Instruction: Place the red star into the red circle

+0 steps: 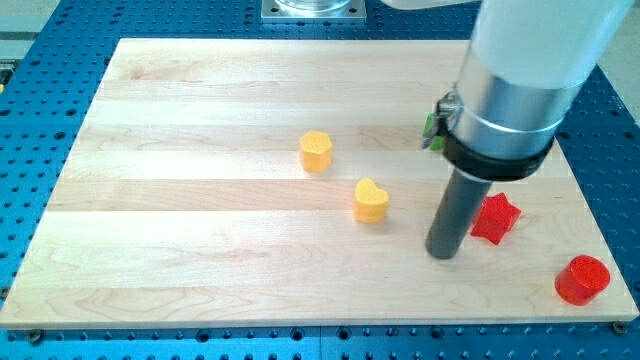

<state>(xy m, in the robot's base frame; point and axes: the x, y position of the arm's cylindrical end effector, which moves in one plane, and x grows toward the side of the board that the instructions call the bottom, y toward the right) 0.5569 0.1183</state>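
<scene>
On the desk [200,200] sit two yellow blocks, a yellow hexagon [316,151] and a yellow heart [371,200], plus one red star [495,218] and one red circle [582,279] near the view's bottom-right corner. A green block [432,128] peeks beside the arm. My tip [443,253], a bare rod holding nothing, stands just left of the star. Bare wood lies between star and circle.

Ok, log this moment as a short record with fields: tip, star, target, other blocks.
tip: my tip rests on the wooden board, just to the view's left of the red star
red star: beside the tip, whether touching cannot be told
red circle: near the board's bottom right corner, apart from the star
yellow blocks: yellow hexagon block and yellow heart, left of the tip
green block: mostly hidden behind the arm
</scene>
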